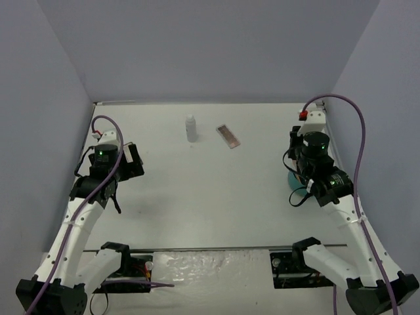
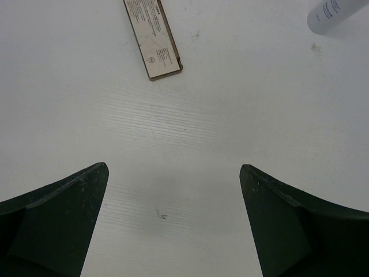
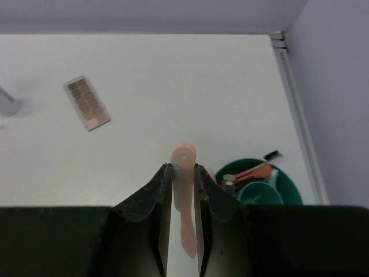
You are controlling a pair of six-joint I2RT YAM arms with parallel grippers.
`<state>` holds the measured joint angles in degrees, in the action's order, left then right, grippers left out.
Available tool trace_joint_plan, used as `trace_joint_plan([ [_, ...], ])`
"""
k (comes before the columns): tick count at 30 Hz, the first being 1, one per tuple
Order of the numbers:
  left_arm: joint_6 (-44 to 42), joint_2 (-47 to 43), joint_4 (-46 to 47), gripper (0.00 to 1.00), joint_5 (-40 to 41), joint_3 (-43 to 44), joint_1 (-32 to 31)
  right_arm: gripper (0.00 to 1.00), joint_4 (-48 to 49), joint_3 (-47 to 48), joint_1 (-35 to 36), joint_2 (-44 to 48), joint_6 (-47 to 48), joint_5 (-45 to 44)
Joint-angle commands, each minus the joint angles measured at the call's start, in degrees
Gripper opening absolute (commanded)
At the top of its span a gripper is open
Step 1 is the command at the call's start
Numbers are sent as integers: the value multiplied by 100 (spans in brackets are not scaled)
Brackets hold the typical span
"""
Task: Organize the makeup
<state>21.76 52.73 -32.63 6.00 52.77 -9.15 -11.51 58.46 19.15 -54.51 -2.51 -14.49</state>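
We hold the pink stick (image 3: pixel 184 154) clamped in the right hand (image 3: pixel 183 169), long axis pointing forward; the teal tub (image 3: pixel 292 184) lies just right. The left hand (image 2: pixel 173 173) is wide open, empty.

I see small print on the back label of the palette (image 2: pixel 154 37), upper left of the left wrist view, but I cannot read it. The bottle (image 2: pixel 336 14) in the upper right corner has faint marks, also not readable.

White arms (image 1: pixel 69 236), black joints (image 1: pixel 105 161), purple cables (image 1: pixel 358 164), dark left gripper (image 2: pixel 173 165).
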Motion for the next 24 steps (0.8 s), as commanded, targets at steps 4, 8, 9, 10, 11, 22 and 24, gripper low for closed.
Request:
trace_joint_plan([
  [4, 100, -226, 198, 97, -134, 189, 63, 0, 1049, -711, -787, 487, 515, -958],
  [8, 103, -281, 202, 97, -178, 189, 60, 0, 1765, -1076, -1241, 508, 526, -1070],
  [9, 109, -280, 195, 97, -179, 190, 54, 0, 1927, -1128, -1348, 454, 534, -1029],
  [10, 103, -269, 179, 97, -190, 195, 54, 0, 2083, -1161, -1515, 395, 567, -911],
  [11, 101, -265, 166, 97, -201, 200, 52, 0, 2257, -1211, -1710, 324, 580, -777],
  [22, 92, -272, 108, 97, -266, 251, 32, 0, 3948, -2109, -2938, -455, 663, 521],
  [24, 92, -257, 108, 97, -275, 251, 28, 0, 4231, -2176, -3157, -550, 668, 737],
])
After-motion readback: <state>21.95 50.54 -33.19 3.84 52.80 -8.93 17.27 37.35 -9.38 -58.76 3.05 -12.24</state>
